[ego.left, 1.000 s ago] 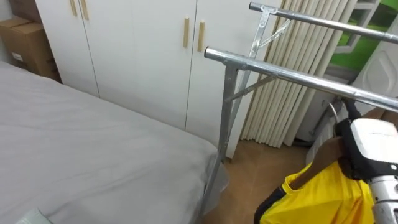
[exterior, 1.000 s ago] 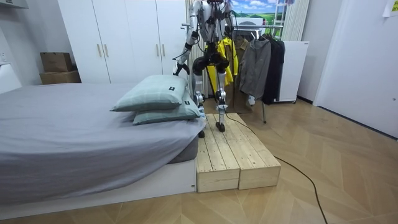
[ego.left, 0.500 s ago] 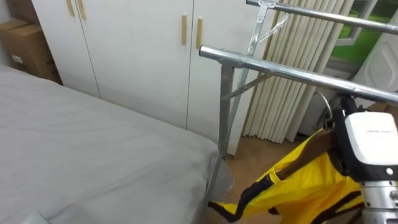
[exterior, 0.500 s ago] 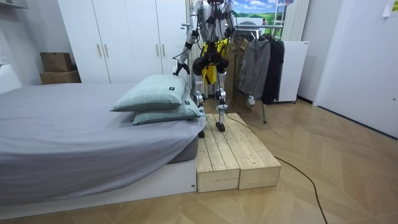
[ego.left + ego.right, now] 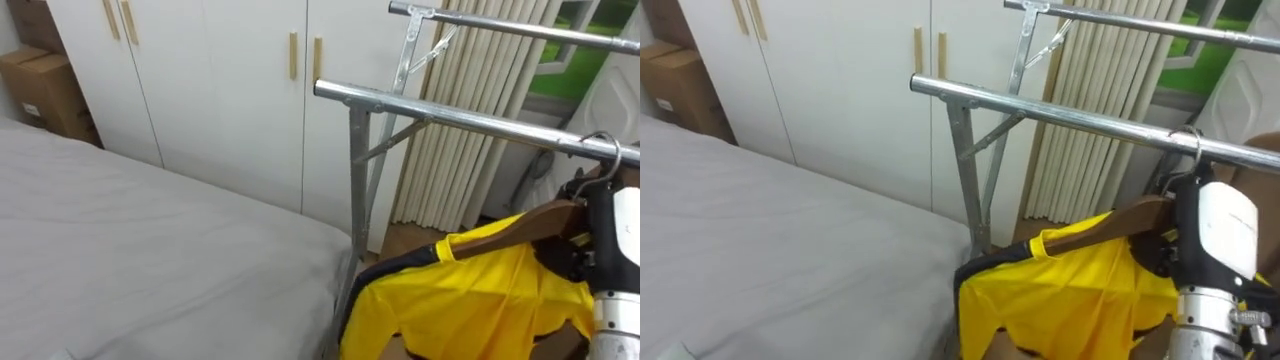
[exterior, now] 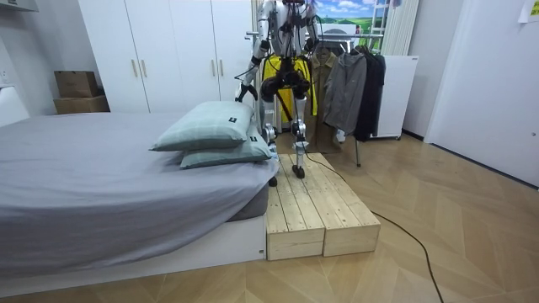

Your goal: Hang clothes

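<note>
Half the right hand [image 5: 1185, 245] is hidden, clamped on hanger [image 5: 1120, 222] of yellow shirt [image 5: 1070, 290].

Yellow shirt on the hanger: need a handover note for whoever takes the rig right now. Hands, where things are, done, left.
Right hand: fingers closed on the wooden hanger, held up beside the rack.
Left hand: low at the robot's side by the bed, idle.
Things: the yellow shirt hangs on the hanger. Its hook is up at the rack's lower rail.
Done: shirt is on the hanger and lifted to rail height.
Left: the hook is over the rail. Seat it, check it holds, then let go.
</note>
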Controlling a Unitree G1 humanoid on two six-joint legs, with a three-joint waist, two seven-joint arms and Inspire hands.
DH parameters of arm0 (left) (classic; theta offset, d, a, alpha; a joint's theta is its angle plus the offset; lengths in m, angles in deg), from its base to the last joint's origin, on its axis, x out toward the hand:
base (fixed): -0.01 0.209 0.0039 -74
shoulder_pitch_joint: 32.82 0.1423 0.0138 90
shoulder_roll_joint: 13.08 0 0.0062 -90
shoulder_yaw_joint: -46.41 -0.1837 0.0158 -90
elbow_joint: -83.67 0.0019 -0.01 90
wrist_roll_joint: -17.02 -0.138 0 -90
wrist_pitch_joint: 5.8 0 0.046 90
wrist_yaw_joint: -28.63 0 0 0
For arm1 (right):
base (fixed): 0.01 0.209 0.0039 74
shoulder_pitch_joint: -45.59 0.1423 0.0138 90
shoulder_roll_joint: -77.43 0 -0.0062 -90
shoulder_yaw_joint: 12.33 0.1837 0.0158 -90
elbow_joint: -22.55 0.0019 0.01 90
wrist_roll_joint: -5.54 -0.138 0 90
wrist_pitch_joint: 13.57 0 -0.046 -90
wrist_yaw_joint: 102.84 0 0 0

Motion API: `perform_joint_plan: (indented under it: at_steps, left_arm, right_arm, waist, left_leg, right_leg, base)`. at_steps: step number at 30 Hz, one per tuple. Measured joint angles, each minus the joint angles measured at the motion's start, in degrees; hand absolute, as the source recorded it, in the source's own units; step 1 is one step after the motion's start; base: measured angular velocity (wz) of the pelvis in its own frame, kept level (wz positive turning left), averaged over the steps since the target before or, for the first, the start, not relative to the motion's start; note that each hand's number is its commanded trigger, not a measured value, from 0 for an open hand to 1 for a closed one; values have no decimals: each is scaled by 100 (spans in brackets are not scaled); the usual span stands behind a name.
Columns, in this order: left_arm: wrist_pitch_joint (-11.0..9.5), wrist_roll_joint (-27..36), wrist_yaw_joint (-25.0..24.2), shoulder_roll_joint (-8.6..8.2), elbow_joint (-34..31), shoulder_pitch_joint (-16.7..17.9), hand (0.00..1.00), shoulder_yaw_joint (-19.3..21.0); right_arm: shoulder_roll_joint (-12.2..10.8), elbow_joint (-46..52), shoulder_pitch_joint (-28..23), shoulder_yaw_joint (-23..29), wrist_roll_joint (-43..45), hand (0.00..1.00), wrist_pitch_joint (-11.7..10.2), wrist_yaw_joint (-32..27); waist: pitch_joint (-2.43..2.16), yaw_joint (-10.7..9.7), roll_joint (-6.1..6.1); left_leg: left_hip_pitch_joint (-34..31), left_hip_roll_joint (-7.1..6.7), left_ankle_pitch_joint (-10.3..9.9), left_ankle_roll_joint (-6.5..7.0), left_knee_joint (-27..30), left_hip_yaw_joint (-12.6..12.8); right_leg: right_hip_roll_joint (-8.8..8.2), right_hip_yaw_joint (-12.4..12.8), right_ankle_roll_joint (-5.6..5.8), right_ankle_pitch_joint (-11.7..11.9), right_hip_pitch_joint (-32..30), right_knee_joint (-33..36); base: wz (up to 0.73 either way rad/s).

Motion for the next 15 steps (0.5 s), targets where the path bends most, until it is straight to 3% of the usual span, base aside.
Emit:
perform_joint_plan:
  at_steps: [10, 15]
  left_arm:
    - [-1, -85, 96, 6, -34, -15, 0, -1]
    - [14, -101, 100, 15, -38, -20, 0, 2]
  right_arm:
    - [11, 19, 180, 164, -542, 100, 37, 489]
    - [26, 13, 384, 163, -970, 100, 231, 827]
  waist:
    - [40, 4, -78]
    - [52, 2, -91]
  left_leg:
    - [-91, -3, 0, 0, -6, 35]
    - [-111, 0, 0, 0, -24, 41]
  right_leg:
    - [-1, 3, 6, 4, -110, -3]
    - [0, -6, 7, 4, -128, -10]
  base:
    - [0]
    - [0]
